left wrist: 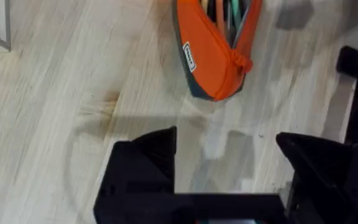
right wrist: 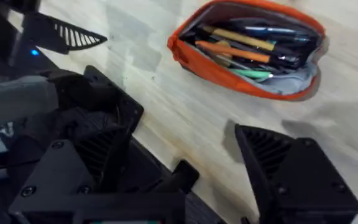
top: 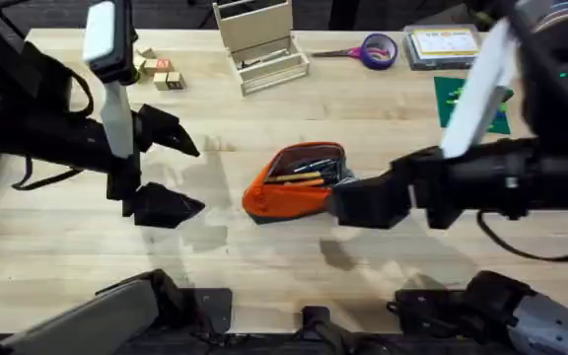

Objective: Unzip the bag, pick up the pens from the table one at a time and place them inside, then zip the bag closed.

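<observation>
Table (top: 264, 256) and what lies on it

Bag (top: 294, 182) at centre, unzipped, pens (right wrist: 241, 46) inside; at the far edge, wooden blocks (top: 161, 71), organiser (top: 259, 44), scissors (top: 368, 49), clear plastic case; green card (top: 452, 99) right.

Two robot arms, mostly matte black, seen from above. The left arm enters from 9 o'clock: chunky black housings, a white rectangular link standing upright, and a thin black cable looping beneath it. Its left tool (top: 180, 176) ends in two black wedge-shaped fingers, pointed like beaks. The right arm enters from 3 o'clock: a long black body, a slanted white link at about 1 o'clock, a small green light on its housing, and a black cable curving under it. Its right tool (top: 348, 200) is a blocky black shape. Close up, its fingers (right wrist: 291, 168) show ribbed, grille-like inner faces and small round screws.
</observation>
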You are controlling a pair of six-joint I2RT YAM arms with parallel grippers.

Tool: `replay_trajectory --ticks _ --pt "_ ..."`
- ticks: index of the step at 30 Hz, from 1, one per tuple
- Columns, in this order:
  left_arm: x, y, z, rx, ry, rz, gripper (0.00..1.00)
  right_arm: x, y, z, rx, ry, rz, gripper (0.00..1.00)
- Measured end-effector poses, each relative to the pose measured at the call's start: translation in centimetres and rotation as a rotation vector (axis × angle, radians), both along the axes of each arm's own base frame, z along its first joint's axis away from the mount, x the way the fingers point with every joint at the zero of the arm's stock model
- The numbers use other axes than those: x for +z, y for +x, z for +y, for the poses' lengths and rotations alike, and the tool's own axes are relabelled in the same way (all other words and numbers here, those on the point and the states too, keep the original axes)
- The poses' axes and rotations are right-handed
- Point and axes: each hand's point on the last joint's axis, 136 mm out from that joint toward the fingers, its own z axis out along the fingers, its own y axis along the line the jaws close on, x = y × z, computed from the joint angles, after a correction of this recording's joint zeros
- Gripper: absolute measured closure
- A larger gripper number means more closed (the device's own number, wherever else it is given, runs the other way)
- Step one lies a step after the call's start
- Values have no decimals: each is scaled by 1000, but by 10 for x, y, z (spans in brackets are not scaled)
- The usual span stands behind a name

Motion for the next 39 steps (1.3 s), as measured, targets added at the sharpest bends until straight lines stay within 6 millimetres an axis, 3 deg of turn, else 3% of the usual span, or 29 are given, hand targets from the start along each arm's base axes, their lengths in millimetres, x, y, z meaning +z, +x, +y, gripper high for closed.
replay_trajectory --ticks 19,27,33,39 --pt "-6 4 8 -27 59 -36 7 -34 5 83 69 -23 60 4" --pt "-6 4 8 -30 59 -38 7 -39 9 91 -59 -36 64 4" --pt "-6 4 8 -32 59 -40 7 -34 1 106 -72 -2 51 4" --pt "-6 4 8 -32 59 -40 7 -56 4 116 -127 -36 120 4"
